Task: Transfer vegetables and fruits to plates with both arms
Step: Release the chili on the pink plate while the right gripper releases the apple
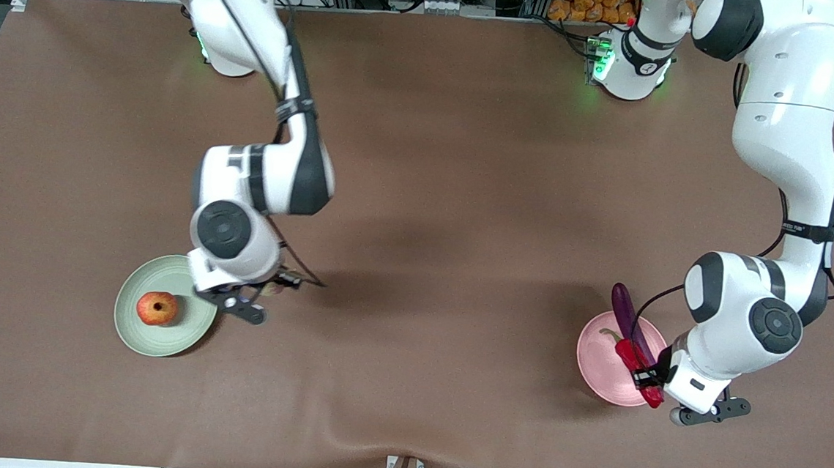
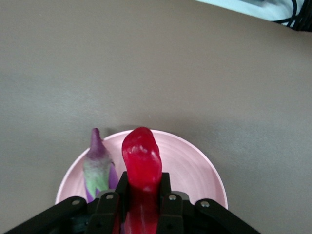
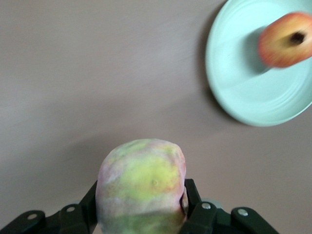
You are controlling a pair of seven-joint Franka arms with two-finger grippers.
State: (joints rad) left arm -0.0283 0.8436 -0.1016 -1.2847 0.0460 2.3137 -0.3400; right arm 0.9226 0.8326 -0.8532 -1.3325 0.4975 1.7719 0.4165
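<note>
chili over the pink plate, pale fruit just short of the green one

the shiny red chili pepper is clamped between the fingers of the left gripper, which hangs over the round matte pale pink plastic plate at the left arm's end of the table. the pepper's long axis runs straight out from the fingers across the plate, roughly alongside the long slender glossy purple eggplant, which lies on that plate with its tip poking past the rim on the side farther from the front camera. so the chili looks placed for release; it likely only needs lowering and letting go.

at the right arm's end, the round red apple with yellowish patches sits on the round matte pale green plastic plate. the right gripper has its fingers closed around the lumpy pale yellow-pink round fruit and is over the bare brown tablecloth, just beside the plate's rim. in the right wrist view the green plate lies off to one side of the fingers, not under them, so that arm probably has to shift sideways over the plate before it can set the fruit beside the apple.
</note>
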